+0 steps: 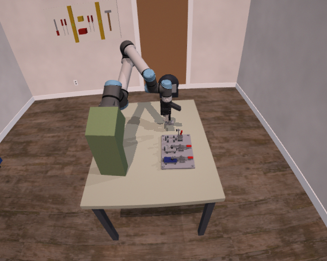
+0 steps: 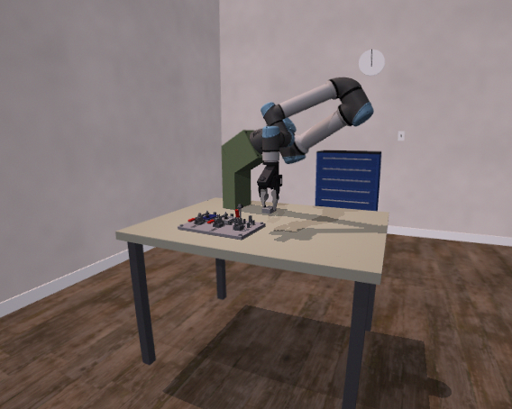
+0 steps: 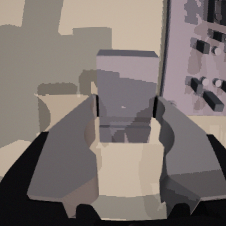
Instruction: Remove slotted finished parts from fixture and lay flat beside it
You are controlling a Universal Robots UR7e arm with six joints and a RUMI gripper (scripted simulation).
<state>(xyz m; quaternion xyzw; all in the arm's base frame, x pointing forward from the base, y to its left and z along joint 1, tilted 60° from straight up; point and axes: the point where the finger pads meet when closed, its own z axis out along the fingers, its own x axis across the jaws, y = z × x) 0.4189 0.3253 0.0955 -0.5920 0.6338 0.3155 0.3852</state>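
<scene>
Grey rectangular metal block with a milled slot held clenched between the two dark grey jaws of the RUMI two-jaw gripper, gripped across its two narrow flanks, as seen in the wrist view. Held low over the beige table top, just beside the far edge of the grey fixture plate; whether touching the table or a little above it cannot be told from the exterior view. Judged rigid and fairly dense for its size: no give under jaw pressure, no risk of crushing, but smooth machined faces likely to slip if tilted or jolted. Best grip across the parallel flat flanks near mid-length, as here, keeping the slotted face free of the pads. Lower until the broad face rests on the table, then release; a drop from any height may cause a bounce or a roll onto an edge rather than a flat rest. Far station of the fixture empty, with its red-handled toggle clamp raised. Second pale grey finished part seated in the middle station, its red-handled clamp down. Blue rectangular blank clamped in the near station, to be left untouched.
</scene>
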